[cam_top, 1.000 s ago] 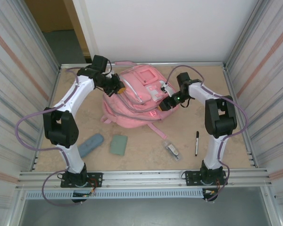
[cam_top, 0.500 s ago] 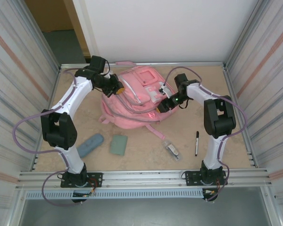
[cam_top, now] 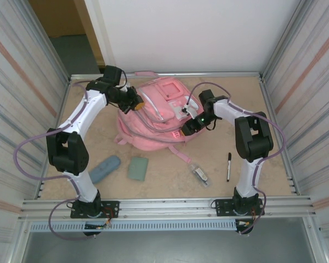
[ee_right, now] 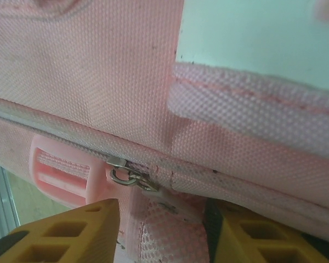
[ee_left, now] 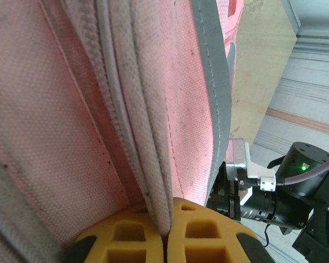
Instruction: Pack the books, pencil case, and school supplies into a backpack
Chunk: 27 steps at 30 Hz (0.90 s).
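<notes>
The tan, speckled table [cam_top: 170,189] is carrying five things. The pink backpack [cam_top: 159,112] is lying flat toward the far side, with one strap trailing onto the bare surface. On the near side of the backpack, off to its left, the blue-grey pencil case [cam_top: 105,168] is lying at a slant. The sage-green book [cam_top: 137,168] is lying just beside it. Near the backpack's trailing strap end, the clear-and-grey item [cam_top: 199,173] is resting, and the black pen [cam_top: 228,166] is lying farther right.

No text, label, brand, number or sign can be read anywhere.
</notes>
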{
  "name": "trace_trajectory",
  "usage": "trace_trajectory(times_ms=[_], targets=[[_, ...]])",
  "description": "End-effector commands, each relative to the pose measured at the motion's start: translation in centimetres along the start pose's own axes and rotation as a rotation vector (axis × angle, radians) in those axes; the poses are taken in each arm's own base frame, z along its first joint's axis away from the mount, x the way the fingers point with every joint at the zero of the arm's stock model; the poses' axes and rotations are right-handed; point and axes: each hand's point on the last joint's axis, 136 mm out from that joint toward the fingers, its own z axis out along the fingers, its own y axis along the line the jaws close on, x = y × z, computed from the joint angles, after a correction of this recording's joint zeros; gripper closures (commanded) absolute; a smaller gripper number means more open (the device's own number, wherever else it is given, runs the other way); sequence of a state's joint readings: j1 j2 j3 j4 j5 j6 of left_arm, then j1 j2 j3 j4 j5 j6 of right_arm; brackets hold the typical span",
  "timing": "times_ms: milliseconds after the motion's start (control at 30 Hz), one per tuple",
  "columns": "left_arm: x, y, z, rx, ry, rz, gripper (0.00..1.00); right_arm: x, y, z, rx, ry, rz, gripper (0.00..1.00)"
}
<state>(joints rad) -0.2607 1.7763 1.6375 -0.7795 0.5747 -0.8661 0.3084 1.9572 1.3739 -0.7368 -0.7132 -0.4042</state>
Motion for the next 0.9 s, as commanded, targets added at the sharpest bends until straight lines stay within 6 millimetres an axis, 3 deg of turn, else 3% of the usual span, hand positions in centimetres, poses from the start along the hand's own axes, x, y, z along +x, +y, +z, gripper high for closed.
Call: trace_trajectory(times_ms=[0,100,167,300,433,700,867], targets=[[1.3,-4.0,-2.9,0.149,0.001,0.075,1.00,0.1,1.1,-0.7,-0.006,-0.010,-0.030,0.54],[1.4,-4.1,-2.9,0.152,0.004,0.075,1.00,-1.0,2.1,-1.5,-0.048,-0.064,-0.060,0.60],[1.4,-4.0,-2.9,0.150,0.004,0.072,1.00,-1.7,2.3,-2.0,-0.044,-0.095,-0.079,0.69],[1.5,-3.9,-2.8,0.149,0.005,0.072,1.00,-2.2,1.5,-2.4,0.011,-0.116,-0.070,0.89],[1.6,-3.6,-2.8,0.145,0.004,0.069,1.00,-2.0,1.0,-2.9,0.070,-0.113,-0.041,0.99],[1.0,-2.9,-1.9,0.137,-0.017,0.036,1.00,-2.3,3.5,-4.4,0.101,-0.116,0.008,1.00],[1.1,-2.0,-0.5,0.134,-0.033,-0.015,1.00,-2.1,4.2,-4.5,0.234,0.010,0.092,1.00]])
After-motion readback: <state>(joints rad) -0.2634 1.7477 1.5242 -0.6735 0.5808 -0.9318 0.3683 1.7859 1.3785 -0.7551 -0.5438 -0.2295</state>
